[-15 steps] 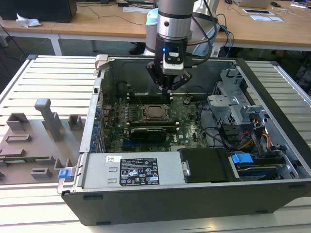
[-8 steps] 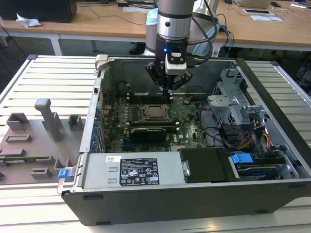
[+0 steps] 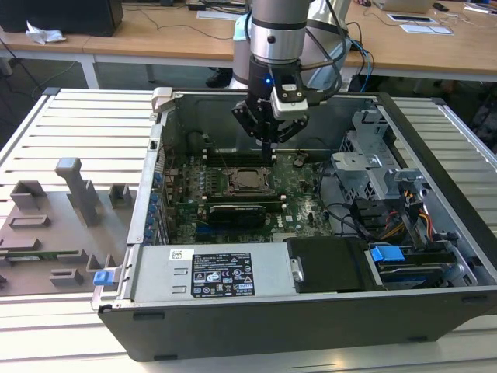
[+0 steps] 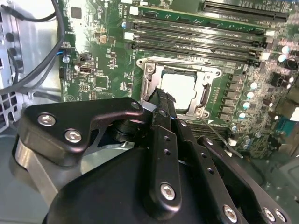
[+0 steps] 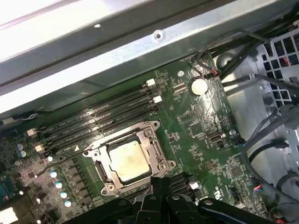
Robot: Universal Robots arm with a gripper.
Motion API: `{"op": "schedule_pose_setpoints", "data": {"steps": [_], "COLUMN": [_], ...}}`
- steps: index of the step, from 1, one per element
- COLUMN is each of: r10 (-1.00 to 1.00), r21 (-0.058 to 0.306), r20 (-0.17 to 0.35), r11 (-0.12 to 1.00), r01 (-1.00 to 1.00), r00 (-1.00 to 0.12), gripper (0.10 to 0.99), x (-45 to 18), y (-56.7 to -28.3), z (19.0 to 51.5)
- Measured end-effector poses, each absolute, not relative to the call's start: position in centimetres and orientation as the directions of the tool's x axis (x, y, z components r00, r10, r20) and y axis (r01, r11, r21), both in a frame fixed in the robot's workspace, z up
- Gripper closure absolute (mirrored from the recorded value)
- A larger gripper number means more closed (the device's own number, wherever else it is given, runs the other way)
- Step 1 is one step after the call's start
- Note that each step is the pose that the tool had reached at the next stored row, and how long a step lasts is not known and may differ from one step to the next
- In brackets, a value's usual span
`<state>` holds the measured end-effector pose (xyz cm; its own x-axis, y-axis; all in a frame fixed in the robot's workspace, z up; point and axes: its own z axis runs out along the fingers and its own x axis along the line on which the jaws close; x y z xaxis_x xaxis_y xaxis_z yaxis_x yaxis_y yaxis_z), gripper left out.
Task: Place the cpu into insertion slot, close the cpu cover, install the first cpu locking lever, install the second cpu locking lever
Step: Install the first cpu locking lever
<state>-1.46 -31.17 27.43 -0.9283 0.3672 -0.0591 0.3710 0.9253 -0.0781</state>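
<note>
The cpu lies flat in the insertion slot on the green motherboard; its pale top also shows in the second wrist view as cpu. The silvery cpu cover lies down around the chip, which shows through its window. A thin wire lever sticks out sideways from the socket, away from the cover. My gripper hangs just above the board at the socket's far edge, its black fingers shut together with nothing between them.
The motherboard sits inside an open computer case. Long black memory slots run beside the socket. A drive cage with cables stands on the exterior view's right, a power supply in front. Grey fixtures stand on the slatted table.
</note>
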Motion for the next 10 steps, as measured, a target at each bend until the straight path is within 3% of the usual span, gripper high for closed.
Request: {"op": "schedule_pose_setpoints", "data": {"steps": [10], "r10": [0.230], "r21": [-0.078], "r20": [-0.059], "r11": [0.969], "r01": [0.234], "r00": [-0.971], "gripper": [0.980], "x": [-1.46], "y": [-31.17], "z": [27.43]}}
